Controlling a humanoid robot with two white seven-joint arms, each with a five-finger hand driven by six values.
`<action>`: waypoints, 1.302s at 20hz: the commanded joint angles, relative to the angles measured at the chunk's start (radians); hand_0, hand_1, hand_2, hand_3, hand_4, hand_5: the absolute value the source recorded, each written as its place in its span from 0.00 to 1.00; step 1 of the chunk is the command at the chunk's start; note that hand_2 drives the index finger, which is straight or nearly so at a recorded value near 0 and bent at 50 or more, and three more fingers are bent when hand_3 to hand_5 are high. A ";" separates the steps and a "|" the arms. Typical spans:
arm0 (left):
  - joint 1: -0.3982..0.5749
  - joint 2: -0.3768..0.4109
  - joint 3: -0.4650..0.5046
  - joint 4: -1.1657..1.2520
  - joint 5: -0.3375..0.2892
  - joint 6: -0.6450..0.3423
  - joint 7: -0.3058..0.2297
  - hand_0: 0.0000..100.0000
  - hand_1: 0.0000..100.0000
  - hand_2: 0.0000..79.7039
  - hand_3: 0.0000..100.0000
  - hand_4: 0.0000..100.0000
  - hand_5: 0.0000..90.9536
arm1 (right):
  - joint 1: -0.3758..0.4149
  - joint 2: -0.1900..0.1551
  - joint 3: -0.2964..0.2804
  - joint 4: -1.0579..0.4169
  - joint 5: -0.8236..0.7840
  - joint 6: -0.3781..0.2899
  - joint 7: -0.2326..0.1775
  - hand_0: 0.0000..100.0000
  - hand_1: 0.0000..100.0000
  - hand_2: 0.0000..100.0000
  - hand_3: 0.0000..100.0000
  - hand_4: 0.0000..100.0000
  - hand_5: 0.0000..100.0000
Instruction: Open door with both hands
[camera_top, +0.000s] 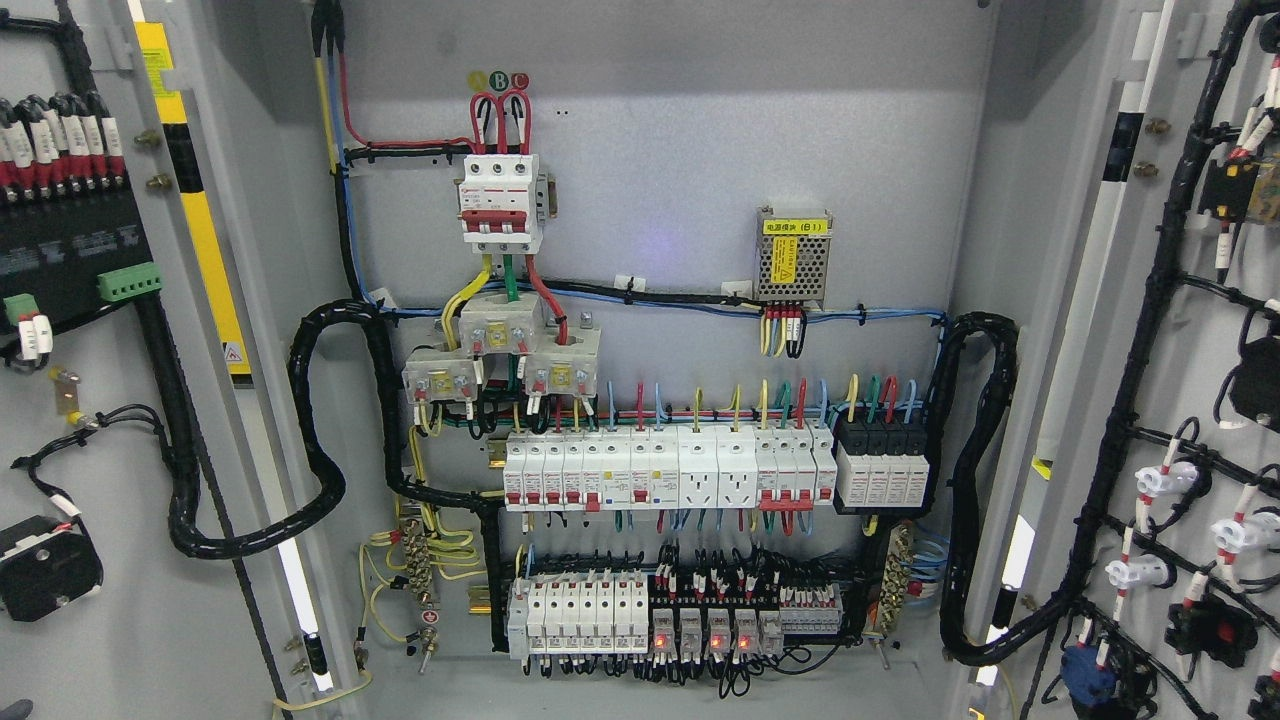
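Observation:
The grey electrical cabinet stands with both doors swung wide. The left door (110, 480) shows its inner face at the picture's left, carrying terminal blocks and black cable. The right door (1190, 420) shows its inner face at the right, with a black wire harness and white connectors. Between them the back panel (660, 150) is fully exposed. Only a fingertip of my left hand shows in the head view, at the bottom left corner.
On the panel sit a three-pole main breaker (500, 205), a small power supply (793, 262), a row of white breakers (660, 470) and a lower row of relays with red lights (690, 625). Thick black cable loops (320, 440) run to each door.

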 joint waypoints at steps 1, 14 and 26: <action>-0.035 0.056 0.001 0.081 0.003 0.002 -0.001 0.12 0.56 0.00 0.00 0.00 0.00 | -0.001 -0.008 0.005 -0.008 -0.002 -0.001 0.000 0.00 0.50 0.04 0.00 0.00 0.00; -0.102 0.068 -0.005 0.112 0.001 0.039 0.000 0.12 0.56 0.00 0.00 0.00 0.00 | -0.010 -0.055 0.081 -0.016 0.009 -0.010 0.004 0.00 0.50 0.04 0.00 0.00 0.00; -0.079 0.024 -0.073 -0.078 -0.008 0.047 0.002 0.12 0.56 0.00 0.00 0.00 0.00 | -0.022 -0.057 0.192 -0.013 0.036 -0.007 0.012 0.00 0.50 0.04 0.00 0.00 0.00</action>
